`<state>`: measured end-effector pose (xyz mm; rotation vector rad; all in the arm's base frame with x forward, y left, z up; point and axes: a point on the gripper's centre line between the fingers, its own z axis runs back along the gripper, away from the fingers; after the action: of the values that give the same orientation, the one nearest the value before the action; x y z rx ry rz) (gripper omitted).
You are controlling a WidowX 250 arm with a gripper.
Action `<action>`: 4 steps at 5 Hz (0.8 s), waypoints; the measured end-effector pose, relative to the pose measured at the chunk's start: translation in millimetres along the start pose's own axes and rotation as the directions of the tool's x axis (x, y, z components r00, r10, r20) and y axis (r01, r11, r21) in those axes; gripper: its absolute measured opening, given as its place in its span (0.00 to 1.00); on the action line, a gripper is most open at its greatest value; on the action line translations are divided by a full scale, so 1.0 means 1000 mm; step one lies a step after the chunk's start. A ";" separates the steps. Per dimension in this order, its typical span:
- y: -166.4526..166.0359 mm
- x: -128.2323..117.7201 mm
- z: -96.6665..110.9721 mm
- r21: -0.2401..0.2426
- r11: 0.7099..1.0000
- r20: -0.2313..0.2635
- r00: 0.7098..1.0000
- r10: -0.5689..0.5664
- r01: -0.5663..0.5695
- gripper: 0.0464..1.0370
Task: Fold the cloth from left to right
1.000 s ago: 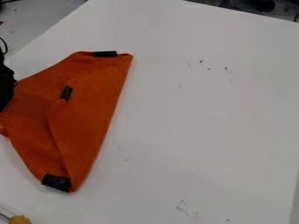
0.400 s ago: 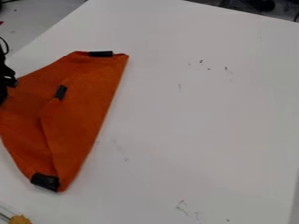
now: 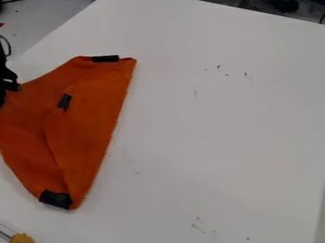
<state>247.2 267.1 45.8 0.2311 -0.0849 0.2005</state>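
The orange cloth point(image 3: 89, 128) lies on the left part of the white table, partly folded, with a long slanting edge on its right. Black patches mark its top corner, its middle and its bottom corner. At the left edge of the view, the black gripper point(image 3: 9, 85) is cut off by the frame and stands against the cloth's upper left side. The cloth's left end runs out of view below it, and how the gripper meets the cloth is hidden.
The white table point(image 3: 215, 128) carries small dark marks at its upper right and near its front. A yellow object point(image 3: 22, 238) sits at the bottom left corner. Dark items lie beyond the table's far edge.
The cloth has shifted a little to the left, its top corner and middle patch with it. The bottom corner went left, then partly back right. The gripper's visible outline at the left edge has changed.
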 end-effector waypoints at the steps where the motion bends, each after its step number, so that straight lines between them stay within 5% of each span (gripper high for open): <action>1: -0.031 0.013 0.022 0.039 0.998 0.011 0.999 -0.053 0.052 0.01; 2: -0.064 0.026 0.033 0.056 0.993 0.013 0.995 -0.103 0.103 0.01; 4: -0.122 0.038 0.032 -0.009 0.982 0.002 0.982 -0.190 0.190 0.01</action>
<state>307.6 149.8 54.4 0.2288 -0.0644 0.0099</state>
